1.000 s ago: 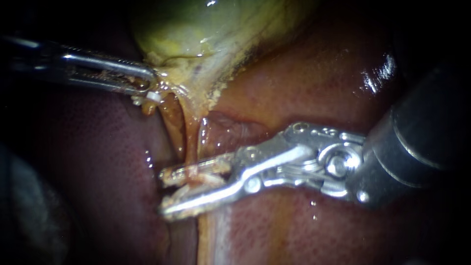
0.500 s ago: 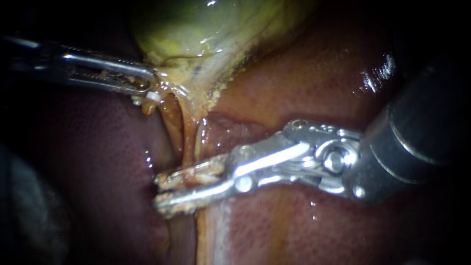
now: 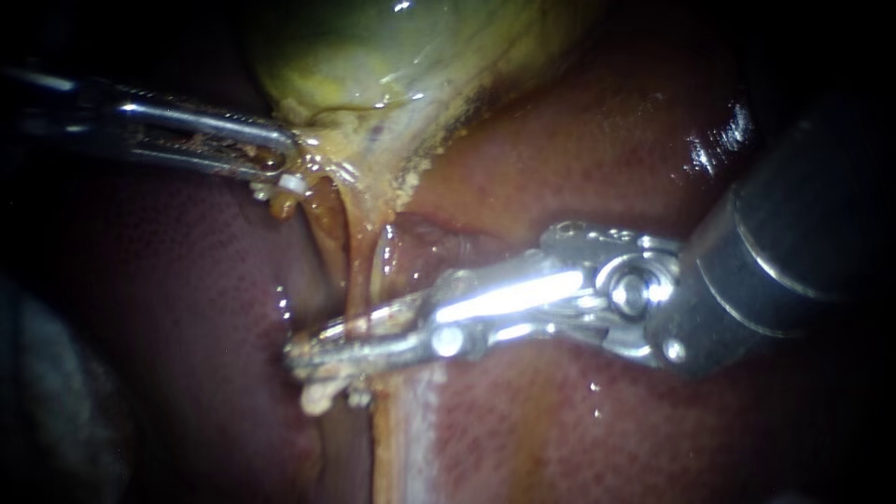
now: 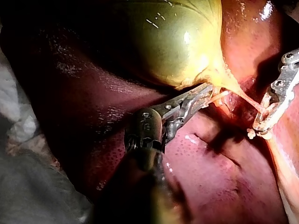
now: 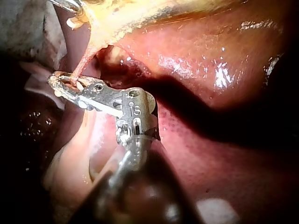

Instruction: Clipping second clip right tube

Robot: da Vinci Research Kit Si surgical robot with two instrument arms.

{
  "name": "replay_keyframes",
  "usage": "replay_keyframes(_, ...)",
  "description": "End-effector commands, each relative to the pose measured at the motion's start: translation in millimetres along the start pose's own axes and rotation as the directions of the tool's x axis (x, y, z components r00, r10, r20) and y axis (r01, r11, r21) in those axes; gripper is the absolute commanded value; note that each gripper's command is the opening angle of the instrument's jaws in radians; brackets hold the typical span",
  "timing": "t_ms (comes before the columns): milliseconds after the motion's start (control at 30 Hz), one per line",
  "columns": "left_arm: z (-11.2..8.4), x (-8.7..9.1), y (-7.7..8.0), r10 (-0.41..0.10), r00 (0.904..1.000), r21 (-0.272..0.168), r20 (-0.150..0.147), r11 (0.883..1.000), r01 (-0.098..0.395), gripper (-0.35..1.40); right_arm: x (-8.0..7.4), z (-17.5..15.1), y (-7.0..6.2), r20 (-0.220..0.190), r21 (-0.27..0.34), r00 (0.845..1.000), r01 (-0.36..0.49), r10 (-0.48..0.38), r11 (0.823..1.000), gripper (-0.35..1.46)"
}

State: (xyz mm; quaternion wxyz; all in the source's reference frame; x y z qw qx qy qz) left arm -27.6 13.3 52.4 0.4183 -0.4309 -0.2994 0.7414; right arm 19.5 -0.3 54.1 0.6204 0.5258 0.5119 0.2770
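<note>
Now, my right instrument [image 3: 306,353]: jaws shut on the tube [image 3: 359,280].
My left instrument [image 3: 283,157]: jaws hold the gallbladder [image 3: 373,56].
To do: let go, I think.

Right instrument [image 3: 327,347]: bright silver linked wrist [image 3: 597,280], round pivot screws [image 3: 627,297], dark grey cylindrical shaft [image 3: 793,252]. Left instrument [image 3: 275,157]: slim, silver.

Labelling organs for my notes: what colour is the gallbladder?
Yellow-green and glossy; the gallbladder shows best in the left wrist view.
</note>
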Motion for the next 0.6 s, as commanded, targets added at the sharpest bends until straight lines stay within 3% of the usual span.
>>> replay_keyframes(33, 0.0, 0.0, 0.0, 0.0, 1.0, 0.0, 0.0, 1.0, 0.0, -0.35, -0.1, -0.1, 0.1, 0.0, -0.001, 1.0, 0.001, -0.001, 1.0, -0.35)
replay_keyframes(600, 0.0, 0.0, 0.0, 0.0, 1.0, 0.0, 0.0, 1.0, 0.0, -0.35, -0.6, -0.1, 0.3, 0.003, 0.0, 1.0, 0.003, -0.003, 1.0, -0.35)
